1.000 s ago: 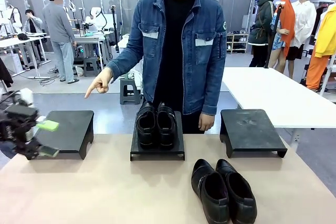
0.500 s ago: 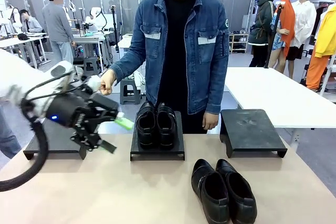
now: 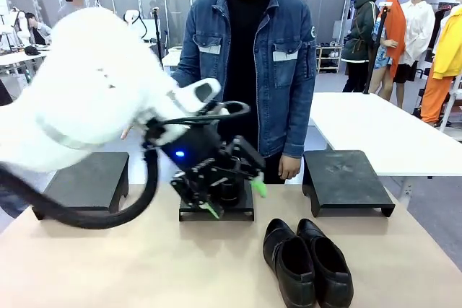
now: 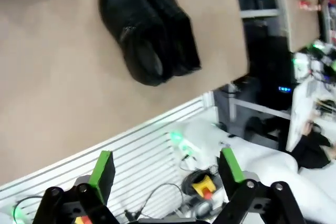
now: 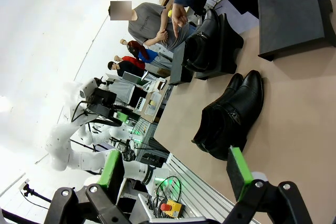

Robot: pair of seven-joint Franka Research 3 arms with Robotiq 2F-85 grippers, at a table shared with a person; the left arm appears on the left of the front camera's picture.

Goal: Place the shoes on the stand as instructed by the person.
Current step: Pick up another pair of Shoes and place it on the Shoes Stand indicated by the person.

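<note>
One pair of glossy black shoes (image 3: pixel 307 261) lies on the table at the front right, also seen from above as the shoes (image 4: pixel 147 30) and, in the right wrist view, as the shoes (image 5: pixel 231 116). A second pair (image 5: pixel 205 40) stands on the middle black stand (image 3: pixel 216 212), mostly hidden in the front view by my left arm. My left gripper (image 3: pixel 234 200) hangs open just in front of that stand, with nothing between its green pads (image 4: pixel 102 169). My right gripper (image 5: pixel 176 167) is open and empty, back from the table. The person (image 3: pixel 249 55) in a denim jacket stands behind the middle stand.
An empty black stand (image 3: pixel 86 178) sits at the left and another empty stand (image 3: pixel 346 178) at the right. The person's hand (image 5: pixel 176 14) hangs over the left side of the stands. Bare tabletop (image 3: pixel 108 265) lies at the front left. My bulky left arm (image 3: pixel 86 106) spans the left half.
My left arm has swung from the far left to the middle stand, jaws staying open. The person's pointing hand is now hidden behind the arm in the front view.
</note>
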